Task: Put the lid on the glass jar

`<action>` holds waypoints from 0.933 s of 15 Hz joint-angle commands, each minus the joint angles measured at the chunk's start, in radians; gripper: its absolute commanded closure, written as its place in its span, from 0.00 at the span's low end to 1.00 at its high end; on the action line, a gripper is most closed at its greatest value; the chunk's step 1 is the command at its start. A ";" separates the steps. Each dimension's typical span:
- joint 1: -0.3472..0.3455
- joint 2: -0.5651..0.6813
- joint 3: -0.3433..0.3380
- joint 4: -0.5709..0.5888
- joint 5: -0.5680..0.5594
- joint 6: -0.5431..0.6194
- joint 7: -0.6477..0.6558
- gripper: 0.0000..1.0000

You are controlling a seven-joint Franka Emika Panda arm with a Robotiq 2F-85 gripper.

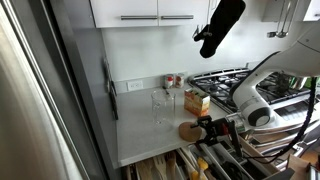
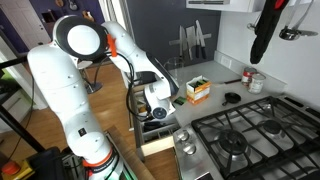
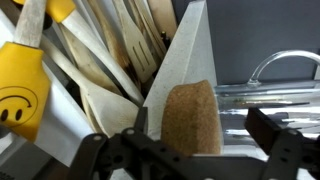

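We see the lid [image 3: 192,112] in the wrist view as a thick cork disc with a grainy, speckled brown face and a rounded top edge. It stands between the black fingers [image 3: 275,142] of the gripper [image 3: 196,132]. A strip of background shows between the rim and each finger. The gripper is not clenched on the lid but merely around it.

Behind it lie a white, smooth wedge-shaped surface and an open drawer [image 3: 110,60] packed with pale wooden spoons and spatulas. A glossy yellow piece with a smiley face [image 3: 20,95] is also in the drawer. On the other side a curved, clear glass handle [image 3: 285,62] shows.

In an exterior view the lid [image 1: 189,131] appears as a flat brown oval near the front corner of the white worktop [image 1: 140,130], just beside the gripper [image 1: 206,127]. The glass jar [image 1: 160,104], a clear, upright cylinder, stands apart from the lid, further back on the worktop. The yellow-orange box [image 1: 196,101] stands near it. The gas hob [image 1: 235,78], with its dark cast grates, lies beyond the box.
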State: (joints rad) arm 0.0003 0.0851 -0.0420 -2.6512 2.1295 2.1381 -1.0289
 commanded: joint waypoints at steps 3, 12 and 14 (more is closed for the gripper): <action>-0.012 0.041 -0.015 0.007 0.069 -0.050 -0.066 0.34; -0.037 -0.046 -0.040 -0.047 0.040 -0.128 -0.029 0.80; -0.047 -0.080 -0.044 -0.053 0.031 -0.129 -0.031 0.82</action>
State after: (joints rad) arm -0.0294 0.0667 -0.0757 -2.6731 2.1552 2.0283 -1.0546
